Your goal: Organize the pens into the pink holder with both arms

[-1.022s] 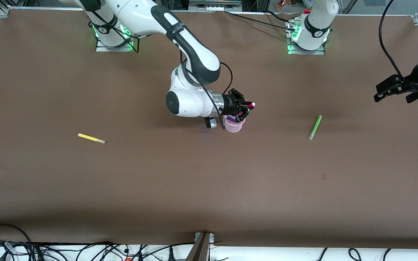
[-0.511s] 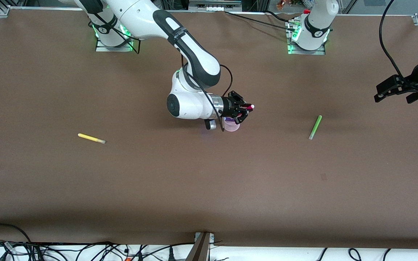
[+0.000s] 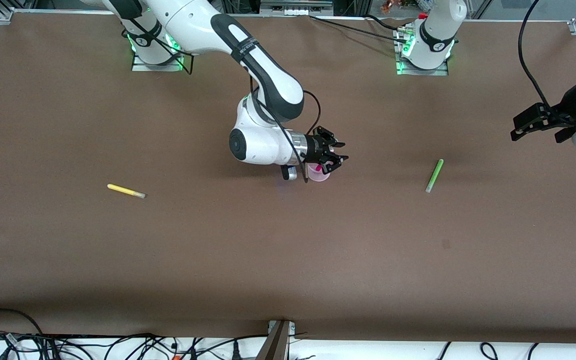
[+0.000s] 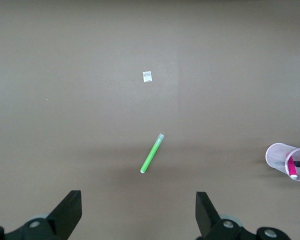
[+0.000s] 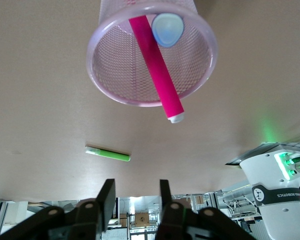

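The pink holder [image 3: 319,173] stands mid-table. The magenta pen [image 5: 155,67] leans inside the holder [image 5: 115,75], with its pale tip past the rim. A pale round pen end [image 5: 167,29] shows beside it; the purple body is hidden. My right gripper [image 3: 340,151] is open and empty just above the holder, its fingers apart in the right wrist view [image 5: 136,199]. The green pen [image 3: 434,175] lies toward the left arm's end. The yellow pen [image 3: 126,191] lies toward the right arm's end. My left gripper [image 3: 520,127] is open and empty, high near the table's end, looking down on the green pen [image 4: 152,154].
A small pale scrap [image 4: 147,76] lies on the brown table, nearer the front camera than the green pen. Cables hang at the table's front edge [image 3: 118,345]. The holder [image 4: 285,159] with the magenta pen also shows in the left wrist view.
My right gripper has opened and let go of the magenta pen, which now rests in the holder. The left arm has shifted slightly.
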Controlling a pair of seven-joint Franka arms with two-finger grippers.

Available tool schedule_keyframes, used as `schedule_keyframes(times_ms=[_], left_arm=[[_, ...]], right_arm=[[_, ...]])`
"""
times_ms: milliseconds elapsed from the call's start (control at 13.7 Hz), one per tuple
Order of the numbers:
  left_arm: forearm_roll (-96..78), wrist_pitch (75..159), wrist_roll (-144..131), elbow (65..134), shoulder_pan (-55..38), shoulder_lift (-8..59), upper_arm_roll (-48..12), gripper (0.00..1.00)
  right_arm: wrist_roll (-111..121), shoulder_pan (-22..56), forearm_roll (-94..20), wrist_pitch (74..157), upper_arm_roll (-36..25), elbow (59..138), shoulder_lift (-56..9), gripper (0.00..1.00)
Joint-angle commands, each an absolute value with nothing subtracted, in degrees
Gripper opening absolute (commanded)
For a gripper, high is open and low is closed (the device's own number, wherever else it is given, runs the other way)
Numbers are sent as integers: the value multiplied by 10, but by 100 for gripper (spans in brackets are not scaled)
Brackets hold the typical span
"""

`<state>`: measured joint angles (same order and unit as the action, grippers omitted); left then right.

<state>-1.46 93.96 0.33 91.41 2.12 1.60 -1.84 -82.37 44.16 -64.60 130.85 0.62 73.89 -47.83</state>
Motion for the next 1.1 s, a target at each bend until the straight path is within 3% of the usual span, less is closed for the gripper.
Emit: schedule_keyframes(times_ms=[0,146,438,730,1022], left_arm=[[-24,925,-2,894,18,26,-16,100],[-23,925,-2,893,19,26,-16,100],[-23,925,-1,893,20,26,-16,100],[-24,925,-1,894,21,26,-17,100],[-24,925,-1,893,20,27,-17,100]], right_arm=[[-799,442,-652,1305,-1,708,-480,68],[-773,429,-598,1285,-4,708,-461,99],[-706,418,-497,1264,-39,740,-385,100],[-570,418,-490,1144,-126,740,-344,100],[-414,418,-389,1004,-207,768,-260,100]])
